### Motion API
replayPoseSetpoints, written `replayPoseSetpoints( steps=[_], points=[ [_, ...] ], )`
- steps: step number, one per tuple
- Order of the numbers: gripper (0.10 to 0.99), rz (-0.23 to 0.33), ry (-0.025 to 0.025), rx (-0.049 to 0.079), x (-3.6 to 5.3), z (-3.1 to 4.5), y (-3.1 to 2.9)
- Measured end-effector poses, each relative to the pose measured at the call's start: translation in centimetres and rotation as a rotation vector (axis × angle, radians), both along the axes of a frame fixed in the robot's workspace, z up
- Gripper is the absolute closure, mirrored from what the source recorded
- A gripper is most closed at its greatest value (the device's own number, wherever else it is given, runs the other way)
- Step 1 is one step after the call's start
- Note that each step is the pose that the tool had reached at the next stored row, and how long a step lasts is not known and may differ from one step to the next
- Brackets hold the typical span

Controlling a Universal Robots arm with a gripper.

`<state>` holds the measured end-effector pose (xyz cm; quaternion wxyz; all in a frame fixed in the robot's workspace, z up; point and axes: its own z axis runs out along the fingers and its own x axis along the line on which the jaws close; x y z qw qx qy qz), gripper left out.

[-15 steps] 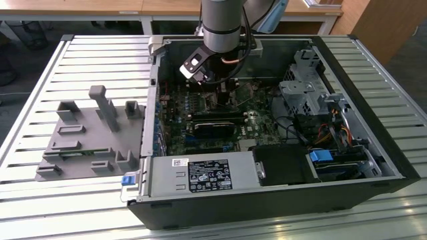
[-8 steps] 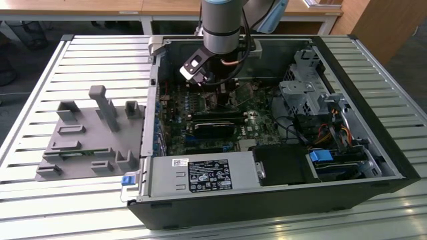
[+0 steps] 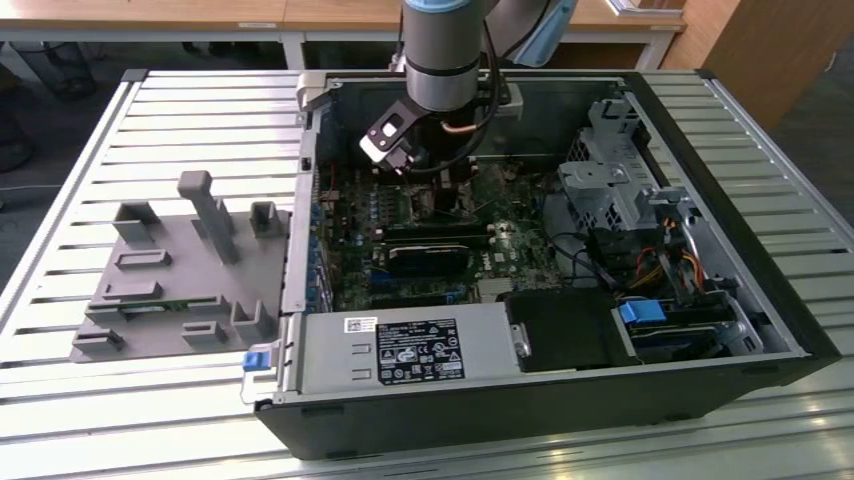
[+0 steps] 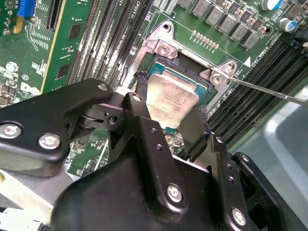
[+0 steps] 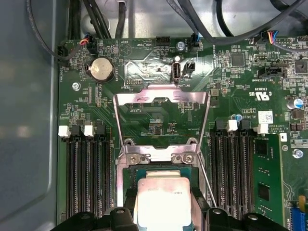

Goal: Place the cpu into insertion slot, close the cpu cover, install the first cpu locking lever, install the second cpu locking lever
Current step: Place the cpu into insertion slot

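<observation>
Cpu (image 4: 172, 96), one, between two tool fingers (image 4: 193, 130) over one insertion slot (image 4: 166, 65)

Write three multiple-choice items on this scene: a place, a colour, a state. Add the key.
1. Where is the small square silver-grey cpu?
A. on the floor
B. between the hand's fingers at the dark square silver-rimmed socket
C. in a person's palm

2. What colour is the flat circuit board?
A. green
B. red
C. white

3. How is the thin silvery metal cover frame?
A. shut over the cpu
B. taken off
C. swung open

Key: 1 B, the fingers flank it at the socket; 2 A, green all around the socket; 3 C, its window shows bare board.
</observation>
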<state>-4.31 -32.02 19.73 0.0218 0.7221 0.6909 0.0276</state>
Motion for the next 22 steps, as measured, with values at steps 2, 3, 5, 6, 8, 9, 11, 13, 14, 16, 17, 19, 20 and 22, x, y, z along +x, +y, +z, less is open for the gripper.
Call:
replayPoseSetpoints(
  steps=[2, 3, 5, 6, 8, 9, 11, 13, 14, 16, 17, 19, 20, 22],
  points=[
    [0.561, 0.000, 0.0001, 0.000, 0.00, -0.12, 0.02],
    [0.561, 0.000, 0.0003, 0.000, -0.01, -0.13, 0.01],
    [0.561, 0.000, 0.0002, 0.000, 0.00, -0.14, 0.02],
    [0.561, 0.000, 0.0002, 0.000, 0.00, -0.14, 0.02],
    [0.561, 0.000, 0.0001, 0.000, 0.00, -0.15, 0.02],
    [0.561, 0.000, 0.0001, 0.000, 0.00, -0.15, 0.02],
    [0.561, 0.000, 0.0001, 0.000, 0.00, -0.15, 0.02],
    [0.549, 0.000, -0.0003, 0.000, 0.01, -0.17, 0.03],
    [0.549, 0.000, -0.0002, 0.000, 0.00, -0.17, 0.03],
    [0.486, 0.000, -0.0001, 0.000, 0.00, -0.16, 0.02],
    [0.486, 0.000, 0.0000, 0.000, 0.00, -0.16, 0.02],
    [0.486, 0.000, 0.0000, 0.000, 0.00, -0.16, 0.02],
    [0.486, 0.000, 0.0001, 0.000, 0.00, -0.14, 0.02],
    [0.486, 0.000, 0.0000, 0.000, 0.00, -0.13, 0.04]
  ],
)
